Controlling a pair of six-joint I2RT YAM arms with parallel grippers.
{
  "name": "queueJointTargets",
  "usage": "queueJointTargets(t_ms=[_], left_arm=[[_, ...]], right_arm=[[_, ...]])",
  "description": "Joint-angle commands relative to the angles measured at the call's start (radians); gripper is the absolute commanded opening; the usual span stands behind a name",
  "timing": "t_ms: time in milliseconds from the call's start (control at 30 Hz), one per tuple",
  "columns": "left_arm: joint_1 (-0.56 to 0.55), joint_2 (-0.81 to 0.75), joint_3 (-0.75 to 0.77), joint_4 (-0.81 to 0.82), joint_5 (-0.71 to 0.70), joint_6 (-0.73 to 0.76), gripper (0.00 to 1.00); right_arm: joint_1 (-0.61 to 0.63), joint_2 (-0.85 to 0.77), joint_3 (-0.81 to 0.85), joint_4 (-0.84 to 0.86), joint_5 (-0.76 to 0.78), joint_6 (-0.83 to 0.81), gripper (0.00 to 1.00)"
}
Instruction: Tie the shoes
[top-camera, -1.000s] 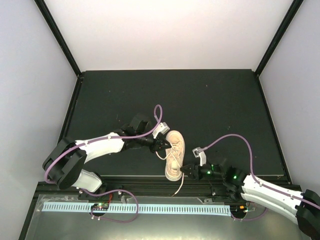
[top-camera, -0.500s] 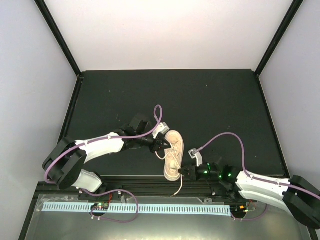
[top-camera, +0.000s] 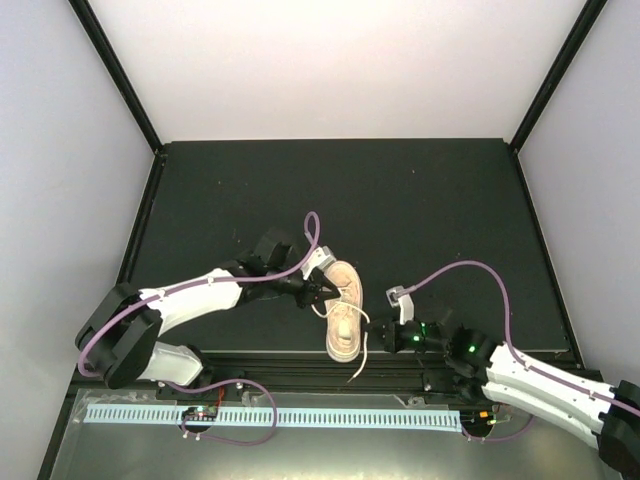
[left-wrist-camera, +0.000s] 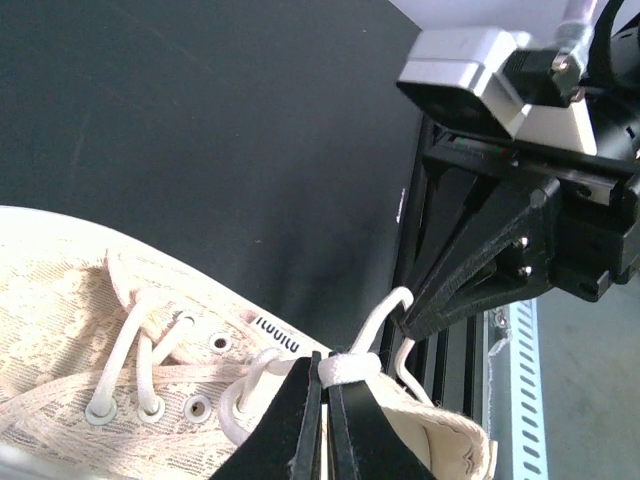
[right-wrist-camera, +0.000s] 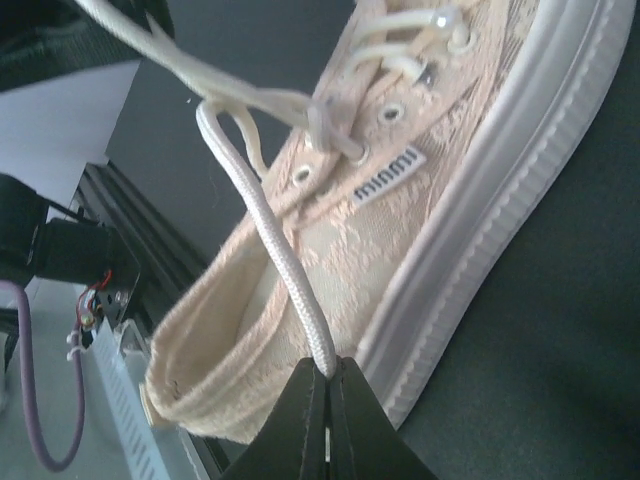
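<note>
The beige-pink lace-patterned shoe (top-camera: 343, 310) lies on the black mat near the front edge, heel toward the rail. My left gripper (top-camera: 318, 293) comes in from its left and is shut on an off-white lace (left-wrist-camera: 355, 366) beside the top eyelets; its tips (left-wrist-camera: 328, 372) stand over the shoe (left-wrist-camera: 90, 330). From the right, my right gripper (top-camera: 373, 338) is shut on the other lace (right-wrist-camera: 275, 260), which runs taut from its tips (right-wrist-camera: 328, 372) up to the eyelets of the shoe (right-wrist-camera: 420, 230). A loose lace end (top-camera: 358, 368) hangs over the rail.
The black mat (top-camera: 420, 220) ends at an aluminium rail (top-camera: 300, 372) just behind the shoe's heel. A white slotted strip (top-camera: 270, 415) lies below it. Purple cables (top-camera: 470, 270) loop over both arms. Black frame posts and pale walls enclose the mat.
My right gripper has stayed shut on the lace by the shoe's heel. The left gripper has stayed shut on its lace and hardly moved.
</note>
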Motion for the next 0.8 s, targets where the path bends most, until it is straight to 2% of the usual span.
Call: queueJointTargets(t_ms=[0, 200, 300, 467, 767], left_arm=[[-0.008, -0.039, -0.008, -0.01, 0.034, 0.027, 0.02], [-0.051, -0.061, -0.034, -0.033, -0.004, 0.037, 0.01], [-0.085, -0.08, -0.055, -0.033, -0.041, 0.025, 0.02], [-0.153, -0.129, -0.096, -0.019, -0.108, -0.019, 0.02], [-0.258, -0.133, -0.173, -0.001, -0.22, -0.113, 0.03]], right_arm=[[0.004, 0.062, 0.096, -0.119, 0.077, -0.046, 0.02], [-0.011, 0.354, 0.292, -0.219, 0.144, -0.121, 0.02], [-0.026, 0.437, 0.377, -0.236, 0.166, -0.163, 0.02], [-0.049, 0.497, 0.457, -0.231, 0.141, -0.215, 0.02], [-0.049, 0.54, 0.486, -0.156, -0.076, -0.306, 0.02]])
